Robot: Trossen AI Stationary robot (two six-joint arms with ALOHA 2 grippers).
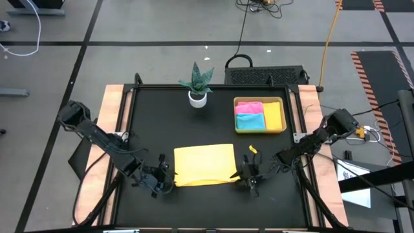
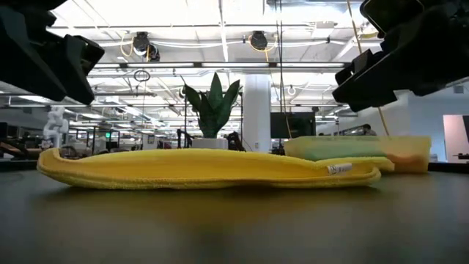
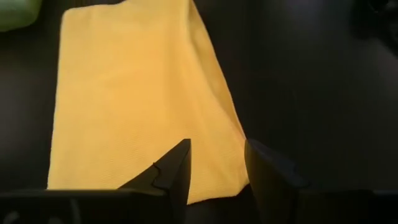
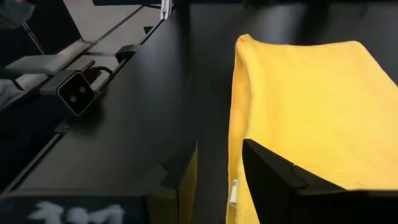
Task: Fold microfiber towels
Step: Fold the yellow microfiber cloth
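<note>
Yellow towel [image 1: 204, 164] lies folded flat on desk [image 1: 194, 126] w/ left pincer [image 3: 216, 163] & right pincer [image 4: 217, 171] at its near corners, both apart, gripping nothing.

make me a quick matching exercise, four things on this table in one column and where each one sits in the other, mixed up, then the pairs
Things:
1. yellow towel
2. pink towel
3. potted plant
4. left claw

Places:
A. in the yellow-green tray, far side
B. at the yellow towel's left near corner
C. flat on the mat, near middle
D. far edge of the mat, left of the tray

Pairs: 1-C, 2-A, 3-D, 4-B
</note>
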